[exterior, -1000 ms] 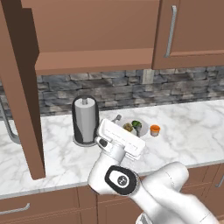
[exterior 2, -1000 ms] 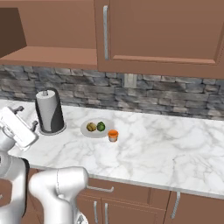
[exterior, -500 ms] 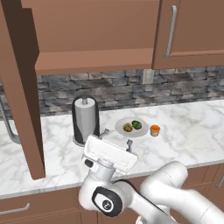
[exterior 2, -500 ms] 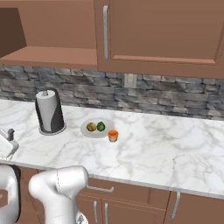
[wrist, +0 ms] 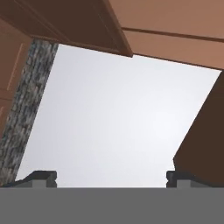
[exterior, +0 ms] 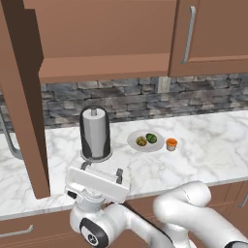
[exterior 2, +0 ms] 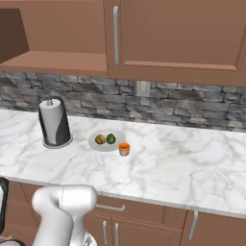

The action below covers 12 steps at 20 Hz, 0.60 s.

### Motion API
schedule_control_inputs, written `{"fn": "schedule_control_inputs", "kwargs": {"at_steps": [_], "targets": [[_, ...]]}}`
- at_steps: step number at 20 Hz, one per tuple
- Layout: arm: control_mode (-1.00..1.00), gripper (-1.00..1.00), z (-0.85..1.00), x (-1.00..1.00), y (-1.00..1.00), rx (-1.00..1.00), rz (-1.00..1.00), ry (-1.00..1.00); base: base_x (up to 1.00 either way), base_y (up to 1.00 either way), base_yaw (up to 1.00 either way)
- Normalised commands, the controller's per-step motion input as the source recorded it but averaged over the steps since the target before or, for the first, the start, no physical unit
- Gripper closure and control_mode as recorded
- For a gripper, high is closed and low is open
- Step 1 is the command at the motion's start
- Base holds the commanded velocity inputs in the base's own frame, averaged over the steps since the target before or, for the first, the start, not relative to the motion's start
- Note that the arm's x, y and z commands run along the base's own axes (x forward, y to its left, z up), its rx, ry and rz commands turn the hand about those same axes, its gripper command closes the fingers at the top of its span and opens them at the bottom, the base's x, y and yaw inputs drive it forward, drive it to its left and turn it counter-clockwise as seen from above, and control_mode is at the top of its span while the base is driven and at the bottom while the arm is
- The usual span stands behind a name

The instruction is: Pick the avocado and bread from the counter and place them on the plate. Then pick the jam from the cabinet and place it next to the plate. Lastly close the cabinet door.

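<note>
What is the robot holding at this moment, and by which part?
Nothing is held. In the hand view the gripper has its jaws wide apart with nothing between them. The avocado and bread lie on the plate, the jam beside it.

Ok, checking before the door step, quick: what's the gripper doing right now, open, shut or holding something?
Gripper: open, fingertips wide apart, nothing between them.

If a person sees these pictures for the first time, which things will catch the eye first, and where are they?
The open cabinet door stands out at the left, swung toward the camera over the counter. On the counter, the plate holds the bread and avocado, with the orange jam just beside it. A paper-towel holder stands to the plate's left.
</note>
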Motion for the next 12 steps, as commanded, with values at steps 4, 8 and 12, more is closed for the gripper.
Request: {"fn": "schedule_control_inputs", "kwargs": {"at_steps": [4, 8, 12], "targets": [[-1.0, -1.0, 0.12, -0.19, 0.78, -0.07, -0.14, -0.28, 0.0, 0.0, 0.0], [-1.0, -1.0, 0.03, -0.01, 0.74, -0.04, -0.08, -0.18, 0.0, 0.0, 0.0], [-1.0, -1.0, 0.0, 0.08, 0.63, 0.0, -0.03, -0.02, 0.0, 0.0, 0.0]]}}
